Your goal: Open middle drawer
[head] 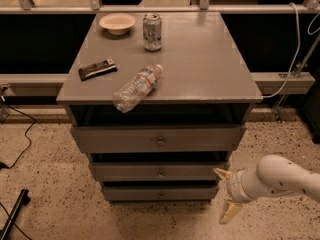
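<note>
The grey cabinet has three stacked drawers. The middle drawer [160, 171] is the second front down, long and flat, with a small round brass knob [161, 173] at its centre. It sits slightly proud of the bottom drawer [160, 193] and behind the top drawer [159, 139]. My gripper [225, 194] hangs low at the right, just off the cabinet's right front corner, below the middle drawer's right end. Its two pale fingers are spread apart, one fingertip [221, 173] by the drawer's right end, and nothing is between them. It touches no knob.
On the cabinet top [200, 69] lie a plastic bottle [136, 88] near the front edge, a dark snack bar [97, 69], a can [152, 31] and a bowl [117, 22]. Speckled floor surrounds the cabinet. Cables run at left [20, 139] and right [295, 64].
</note>
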Controlling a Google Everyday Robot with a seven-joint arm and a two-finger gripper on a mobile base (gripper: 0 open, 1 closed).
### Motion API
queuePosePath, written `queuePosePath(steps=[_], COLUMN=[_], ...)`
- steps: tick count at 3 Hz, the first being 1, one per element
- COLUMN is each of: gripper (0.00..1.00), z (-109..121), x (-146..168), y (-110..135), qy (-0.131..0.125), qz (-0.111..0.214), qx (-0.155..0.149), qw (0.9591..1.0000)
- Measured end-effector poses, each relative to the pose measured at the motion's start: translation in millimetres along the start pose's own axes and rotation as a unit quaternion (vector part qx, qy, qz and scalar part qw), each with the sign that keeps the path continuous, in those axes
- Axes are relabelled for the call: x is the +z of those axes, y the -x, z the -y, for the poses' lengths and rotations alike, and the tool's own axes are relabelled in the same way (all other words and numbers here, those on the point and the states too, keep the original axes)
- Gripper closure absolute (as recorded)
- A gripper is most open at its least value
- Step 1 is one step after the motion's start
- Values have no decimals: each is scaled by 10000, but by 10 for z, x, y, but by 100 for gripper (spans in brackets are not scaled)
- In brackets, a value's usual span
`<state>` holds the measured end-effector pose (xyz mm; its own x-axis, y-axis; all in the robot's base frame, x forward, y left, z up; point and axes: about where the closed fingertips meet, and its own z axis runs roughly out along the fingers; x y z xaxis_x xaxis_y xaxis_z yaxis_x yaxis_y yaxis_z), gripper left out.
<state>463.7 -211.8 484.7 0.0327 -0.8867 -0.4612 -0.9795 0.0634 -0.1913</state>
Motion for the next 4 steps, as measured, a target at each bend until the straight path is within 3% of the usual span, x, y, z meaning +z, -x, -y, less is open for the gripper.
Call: queuePosePath(steps=[1, 3, 4], gripper=[0, 0, 0], z=[127, 453, 602], x=[157, 660, 775], y=[19, 101, 44], qy=[-270, -283, -357], qz=[66, 362, 320], qx=[-71, -571, -664], qw=[9996, 9973, 9966])
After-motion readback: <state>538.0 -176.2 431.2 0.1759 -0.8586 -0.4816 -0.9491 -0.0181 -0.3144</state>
